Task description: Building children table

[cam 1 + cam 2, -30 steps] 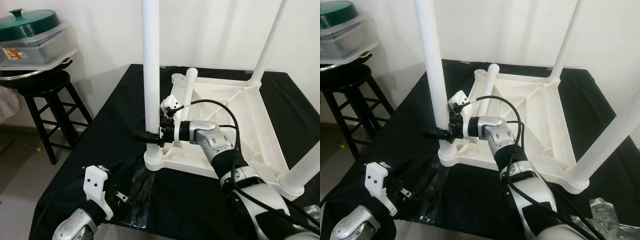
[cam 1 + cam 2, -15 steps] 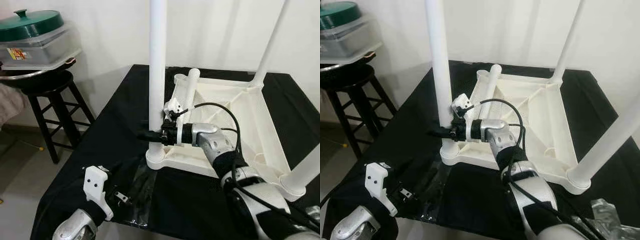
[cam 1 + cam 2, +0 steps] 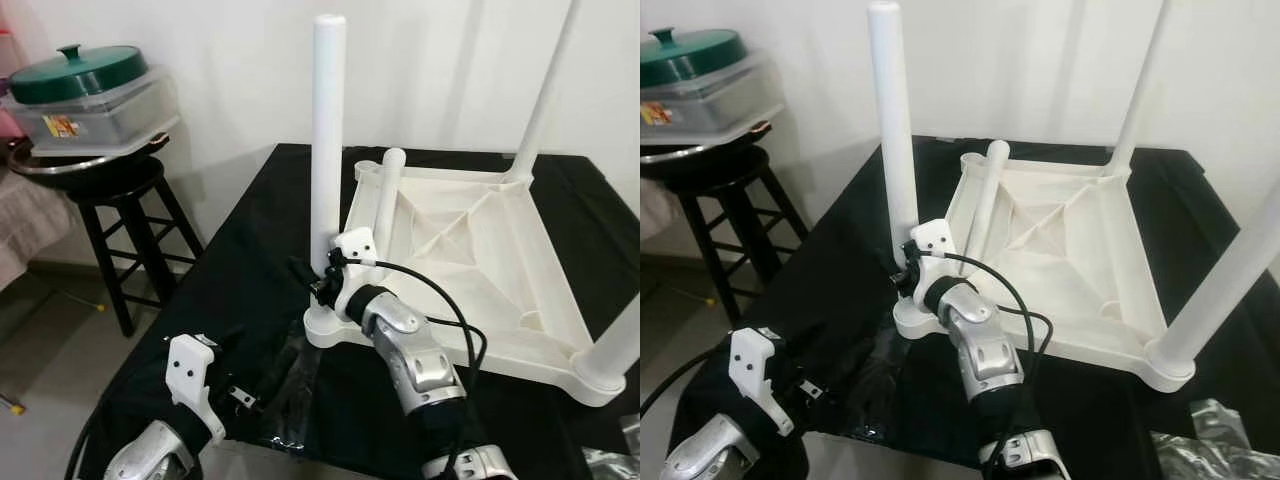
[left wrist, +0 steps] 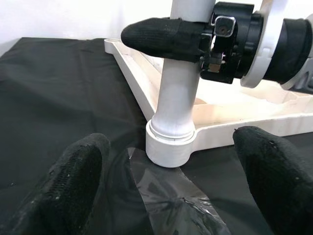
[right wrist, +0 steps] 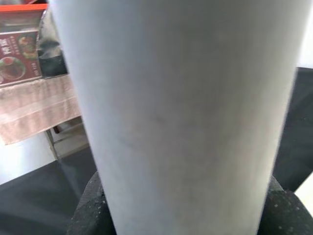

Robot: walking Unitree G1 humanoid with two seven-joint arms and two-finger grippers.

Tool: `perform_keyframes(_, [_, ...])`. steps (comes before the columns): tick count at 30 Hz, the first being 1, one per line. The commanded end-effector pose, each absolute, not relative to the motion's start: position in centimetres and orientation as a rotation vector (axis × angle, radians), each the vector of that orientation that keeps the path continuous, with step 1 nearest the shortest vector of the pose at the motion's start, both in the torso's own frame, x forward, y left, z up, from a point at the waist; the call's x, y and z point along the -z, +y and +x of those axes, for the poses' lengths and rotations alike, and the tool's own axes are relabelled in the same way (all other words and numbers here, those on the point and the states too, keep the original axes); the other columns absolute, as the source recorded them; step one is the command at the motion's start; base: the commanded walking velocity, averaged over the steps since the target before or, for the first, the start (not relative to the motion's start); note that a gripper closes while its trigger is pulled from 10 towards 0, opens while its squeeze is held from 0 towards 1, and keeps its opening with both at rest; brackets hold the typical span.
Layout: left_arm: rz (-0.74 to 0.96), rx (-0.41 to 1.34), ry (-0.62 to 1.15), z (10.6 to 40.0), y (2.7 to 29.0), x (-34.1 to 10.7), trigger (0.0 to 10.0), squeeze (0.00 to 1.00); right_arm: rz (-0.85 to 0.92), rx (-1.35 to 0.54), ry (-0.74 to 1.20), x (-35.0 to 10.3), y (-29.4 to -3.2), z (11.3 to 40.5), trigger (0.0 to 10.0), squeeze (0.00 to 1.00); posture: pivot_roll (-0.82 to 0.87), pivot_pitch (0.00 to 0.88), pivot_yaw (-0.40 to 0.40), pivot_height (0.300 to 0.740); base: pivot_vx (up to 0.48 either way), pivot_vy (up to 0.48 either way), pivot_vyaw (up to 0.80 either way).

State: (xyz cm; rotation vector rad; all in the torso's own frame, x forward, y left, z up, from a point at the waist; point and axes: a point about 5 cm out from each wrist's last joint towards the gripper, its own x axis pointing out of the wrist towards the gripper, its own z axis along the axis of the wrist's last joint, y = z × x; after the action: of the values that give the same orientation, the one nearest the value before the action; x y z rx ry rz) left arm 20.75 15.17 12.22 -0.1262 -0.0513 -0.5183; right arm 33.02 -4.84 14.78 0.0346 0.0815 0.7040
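Still clamping the upright white leg (image 3: 327, 140) low down between the right gripper (image 3: 312, 283) fingers, now reaching in from a nearer, more bent elbow. Whole scene sitting lower after head camera tilting up, revealing the leg's top.

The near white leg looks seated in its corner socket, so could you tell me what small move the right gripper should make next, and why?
Probably open and back off. The right gripper clamps the near leg low down, and the leg stands upright in its socket of the upturned table top.
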Motion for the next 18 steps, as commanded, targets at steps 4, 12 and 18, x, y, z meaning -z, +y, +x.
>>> perform_keyframes(4, [-0.128,0.511,-0.039,20.7,15.4,-12.0,10.0,0.00,0.073,-0.806,0.247,-12.3,-4.6,32.5,10.0,1.00,0.03,0.047,0.025,0.740,0.000,0.000,0.00])
perform_keyframes(12, [-0.131,0.519,-0.038,20.9,15.1,-11.9,10.0,0.00,-0.037,-1.197,0.019,-19.0,-6.0,34.5,10.0,0.00,0.03,0.028,0.019,0.740,0.000,0.000,0.00])
perform_keyframes(18, [-0.129,0.517,-0.039,21.0,15.0,-11.9,10.0,0.00,-0.086,-1.328,0.018,-20.1,-6.4,35.3,10.0,0.00,0.04,0.020,0.014,0.740,0.000,0.000,0.00])
